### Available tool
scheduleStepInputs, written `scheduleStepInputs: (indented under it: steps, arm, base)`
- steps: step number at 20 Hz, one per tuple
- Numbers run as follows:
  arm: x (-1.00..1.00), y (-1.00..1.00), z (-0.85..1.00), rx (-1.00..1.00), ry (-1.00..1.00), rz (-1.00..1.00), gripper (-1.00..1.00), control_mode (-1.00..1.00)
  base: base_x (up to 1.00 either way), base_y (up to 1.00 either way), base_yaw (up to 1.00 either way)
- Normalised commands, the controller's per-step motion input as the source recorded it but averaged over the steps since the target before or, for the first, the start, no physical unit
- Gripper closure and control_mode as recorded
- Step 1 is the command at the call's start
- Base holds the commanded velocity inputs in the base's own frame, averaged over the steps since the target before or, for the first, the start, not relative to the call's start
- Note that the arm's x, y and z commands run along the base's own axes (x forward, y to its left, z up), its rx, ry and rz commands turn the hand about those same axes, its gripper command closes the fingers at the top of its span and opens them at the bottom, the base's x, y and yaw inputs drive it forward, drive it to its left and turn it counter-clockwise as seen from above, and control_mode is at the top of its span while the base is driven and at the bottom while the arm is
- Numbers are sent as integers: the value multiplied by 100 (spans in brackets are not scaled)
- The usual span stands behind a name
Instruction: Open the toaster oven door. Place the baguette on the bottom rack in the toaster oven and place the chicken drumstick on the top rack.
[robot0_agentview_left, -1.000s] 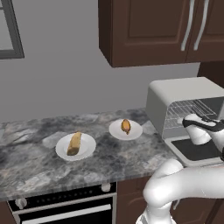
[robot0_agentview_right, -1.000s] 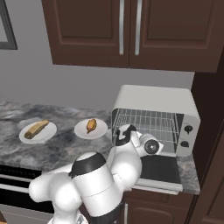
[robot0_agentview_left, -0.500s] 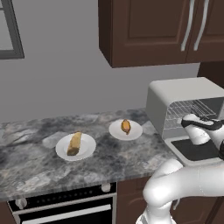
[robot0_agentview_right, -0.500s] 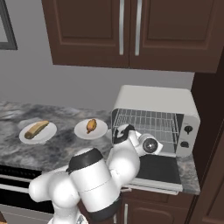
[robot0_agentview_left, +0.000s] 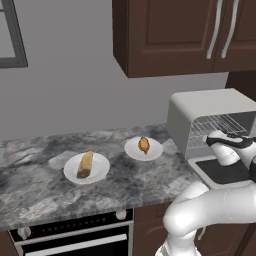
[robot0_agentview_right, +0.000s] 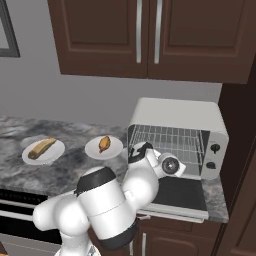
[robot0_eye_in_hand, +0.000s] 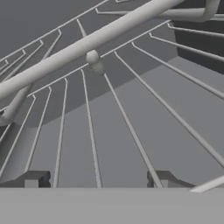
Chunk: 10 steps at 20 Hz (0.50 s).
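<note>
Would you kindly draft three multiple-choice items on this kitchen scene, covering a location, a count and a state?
1. Where does the baguette lie?
A. on a white plate on the counter
B. on the bottom rack
C. on the open door

2. How many white plates hold food on the counter?
A. one
B. two
C. four

3. How does the toaster oven door stand?
A. shut upright
B. folded down, open
C. taken off

Answers:
1. A: the bread rests on the left plate, well away from the toaster oven.
2. B: one plate carries the baguette, the other plate the chicken drumstick.
3. B: the dark panel lies flat before the oven and the wire racks show, with the open tool in front of them.
</note>
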Motion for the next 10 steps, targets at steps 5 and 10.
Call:
scheduleStepInputs:
  steps: [5, 10]
  arm:
    - [-46, -32, -77, 0, 19, 30, 100, -100]
    - [-47, -33, -75, -2, 29, 28, 100, -100]
  base:
    - [0, 0, 0]
    - [0, 0, 0]
